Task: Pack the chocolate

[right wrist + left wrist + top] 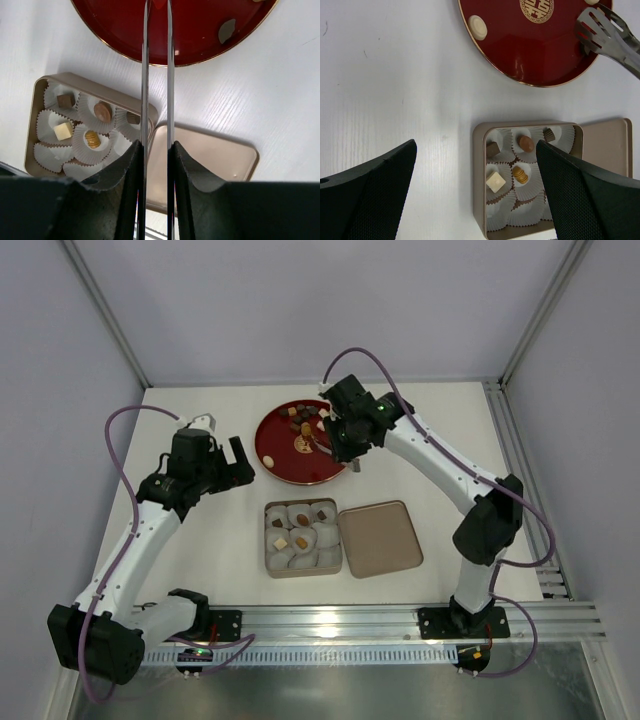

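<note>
Right gripper (156, 150) pinched the tongs (145, 75), their tips over the red plate (285, 465). Left gripper (232, 466) was spread wide, empty, above the table (200, 540) left of the plate. The chocolate (303, 418) lay on the plate's far side, with five pieces in paper cups (520, 215) in the tin (478, 175).

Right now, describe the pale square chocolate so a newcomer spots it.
Beside the red plate lies an open tan tin of white paper cups. In its left column, second row from the plate, sits a cream-white square chocolate. Its neighbours are brown or gold.
</note>
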### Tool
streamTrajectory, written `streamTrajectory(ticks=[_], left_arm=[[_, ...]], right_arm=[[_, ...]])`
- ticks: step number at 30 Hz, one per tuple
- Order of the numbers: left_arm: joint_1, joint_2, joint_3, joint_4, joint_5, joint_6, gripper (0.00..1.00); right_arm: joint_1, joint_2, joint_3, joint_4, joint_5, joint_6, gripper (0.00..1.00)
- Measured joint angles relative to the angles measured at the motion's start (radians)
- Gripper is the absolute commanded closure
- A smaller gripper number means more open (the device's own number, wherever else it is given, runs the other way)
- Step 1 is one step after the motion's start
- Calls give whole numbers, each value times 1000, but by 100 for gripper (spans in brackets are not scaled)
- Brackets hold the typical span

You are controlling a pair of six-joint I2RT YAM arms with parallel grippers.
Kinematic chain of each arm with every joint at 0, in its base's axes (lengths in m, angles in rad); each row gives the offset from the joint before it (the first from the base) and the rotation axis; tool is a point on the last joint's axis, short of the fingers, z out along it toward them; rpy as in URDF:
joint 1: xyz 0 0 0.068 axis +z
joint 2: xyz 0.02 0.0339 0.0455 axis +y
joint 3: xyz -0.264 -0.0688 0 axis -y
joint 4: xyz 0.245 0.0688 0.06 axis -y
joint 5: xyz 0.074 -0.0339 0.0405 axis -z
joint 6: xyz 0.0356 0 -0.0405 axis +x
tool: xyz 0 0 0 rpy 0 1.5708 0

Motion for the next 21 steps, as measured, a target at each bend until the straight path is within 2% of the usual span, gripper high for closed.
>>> streamTrajectory(ticks=[12,21], left_arm=[[0,0,0,1,0,0,0],[6,0,0,0,0,0,0]], right_arm=[[88,-319,-314,36,6,55,69],[234,-524,-480,23,45,137,69]])
